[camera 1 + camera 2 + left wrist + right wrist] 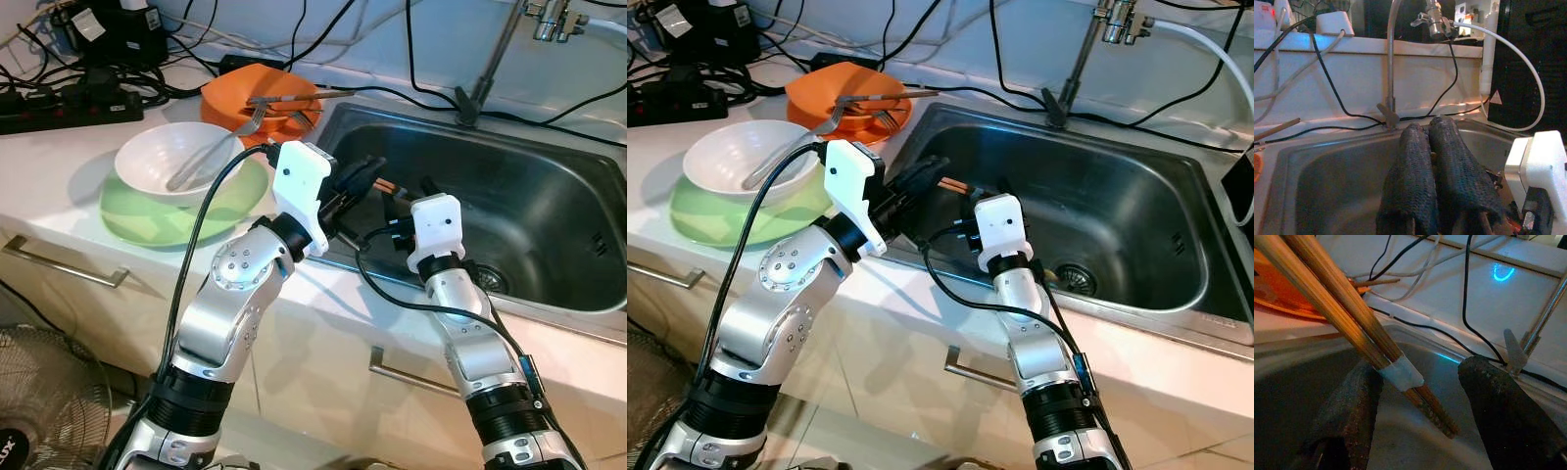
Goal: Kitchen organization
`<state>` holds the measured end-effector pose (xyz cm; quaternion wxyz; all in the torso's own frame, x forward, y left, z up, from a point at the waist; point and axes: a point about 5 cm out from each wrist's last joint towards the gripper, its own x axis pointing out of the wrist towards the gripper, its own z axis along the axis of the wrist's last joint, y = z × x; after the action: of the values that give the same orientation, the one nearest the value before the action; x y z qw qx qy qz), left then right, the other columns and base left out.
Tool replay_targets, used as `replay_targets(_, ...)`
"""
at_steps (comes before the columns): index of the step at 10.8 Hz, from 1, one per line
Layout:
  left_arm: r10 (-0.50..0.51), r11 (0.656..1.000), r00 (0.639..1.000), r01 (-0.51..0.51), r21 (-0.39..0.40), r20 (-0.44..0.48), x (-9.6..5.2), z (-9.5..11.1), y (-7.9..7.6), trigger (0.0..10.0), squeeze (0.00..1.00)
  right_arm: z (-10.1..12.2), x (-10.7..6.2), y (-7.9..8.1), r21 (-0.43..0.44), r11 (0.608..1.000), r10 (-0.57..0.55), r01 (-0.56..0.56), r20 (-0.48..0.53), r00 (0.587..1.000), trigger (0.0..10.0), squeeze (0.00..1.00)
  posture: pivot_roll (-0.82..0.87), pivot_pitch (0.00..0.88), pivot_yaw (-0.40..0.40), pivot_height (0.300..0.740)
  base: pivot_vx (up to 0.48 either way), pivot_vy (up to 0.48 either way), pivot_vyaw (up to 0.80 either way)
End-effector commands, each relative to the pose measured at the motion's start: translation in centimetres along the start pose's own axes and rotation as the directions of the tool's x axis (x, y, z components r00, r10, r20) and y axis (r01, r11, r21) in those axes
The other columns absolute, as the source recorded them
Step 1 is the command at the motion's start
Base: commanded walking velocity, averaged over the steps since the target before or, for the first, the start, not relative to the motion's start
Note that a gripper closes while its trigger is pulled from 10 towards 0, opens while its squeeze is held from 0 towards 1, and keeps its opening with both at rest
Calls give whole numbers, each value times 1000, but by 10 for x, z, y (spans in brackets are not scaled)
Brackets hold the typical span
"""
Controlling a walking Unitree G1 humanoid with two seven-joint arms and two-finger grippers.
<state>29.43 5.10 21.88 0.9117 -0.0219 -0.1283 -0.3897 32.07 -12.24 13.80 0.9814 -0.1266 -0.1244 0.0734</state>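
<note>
Chopsticks (1347, 303): taped wooden pair, over sink (549, 196), centre frame of head views, between both hands.

Left hand (1437, 161): fingers together, clamped on chopsticks.

Right hand (1444, 411): fingers apart, straddling pair, no contact confirmed.

Handling, judged: light, stiff, smooth, prone to pivot. Grasp near tape band (1400, 373), across both sticks.

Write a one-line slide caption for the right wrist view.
Taped pair of wooden chopsticks slanting between the open right gripper fingers, above the steel sink.
</note>
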Motion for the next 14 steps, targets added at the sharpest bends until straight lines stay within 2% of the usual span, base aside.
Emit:
replay_targets(1, -20, 1000, 1000, 19, -19, -11, 1, -3, -4, 10000, 0, 5, 4, -2, -4, 1000, -8, 8, 20, 1000, 10000, 0, 56, 6, -54, 740, 0, 0, 0)
replay_targets(2, -21, 999, 1000, 21, -31, -6, 0, -2, -4, 10000, 0, 4, 5, 0, 1, 1000, 2, -2, 19, 1000, 9725, 0, 58, 8, -54, 740, 0, 0, 0)
replay_targets(3, -24, 999, 1000, 23, -36, -11, 0, -3, -4, 10000, 0, 4, 5, 2, 5, 1000, 7, -7, 17, 1000, 10000, 0, 60, 10, -54, 740, 0, 0, 0)
replay_targets(6, -30, 998, 999, 29, -49, -13, 0, -3, -5, 10000, 0, 4, 6, 4, 12, 1000, 15, -15, 19, 1000, 10000, 0, 61, 14, -56, 740, 0, 0, 0)
replay_targets(7, -27, 998, 1000, 26, -49, -13, 0, -3, -4, 10000, 0, 4, 6, 4, 15, 1000, 15, -15, 21, 1000, 0, 0, 61, 17, -56, 740, 0, 0, 0)
replay_targets(14, -15, 999, 1000, 15, -48, -11, 0, -2, -1, 10000, 0, 4, 6, 5, 28, 1000, 11, -12, 21, 1000, 0, 0, 64, 32, -54, 740, 0, 0, 0)
